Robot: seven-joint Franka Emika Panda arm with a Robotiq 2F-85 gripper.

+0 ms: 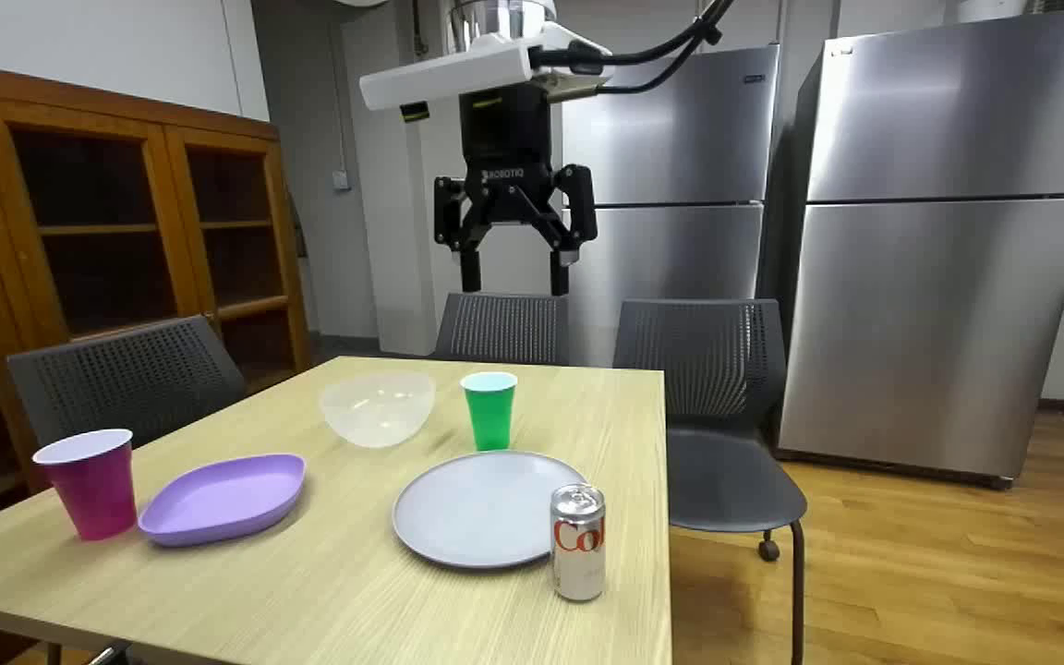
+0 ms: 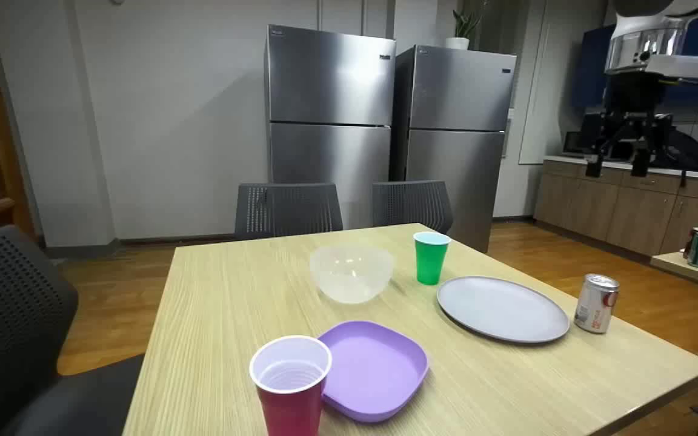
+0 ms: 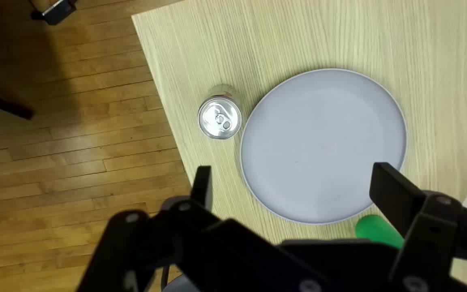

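Observation:
High above the table my gripper points straight down, fingers wide apart and nothing between them; the wrist view shows the same spread at the gripper. Below lies a flat grey plate. Close by the plate's rim stands a silver soda can, upright with its red lettering visible in an exterior view of the can. A green cup stands upright on the plate's other side, partly hidden by a finger in the wrist view. The gripper touches none of these.
On the wooden table are a translucent bowl, a purple dish and a magenta cup beside it. Dark chairs line the table's sides. The can is near the table edge. Two steel refrigerators stand behind.

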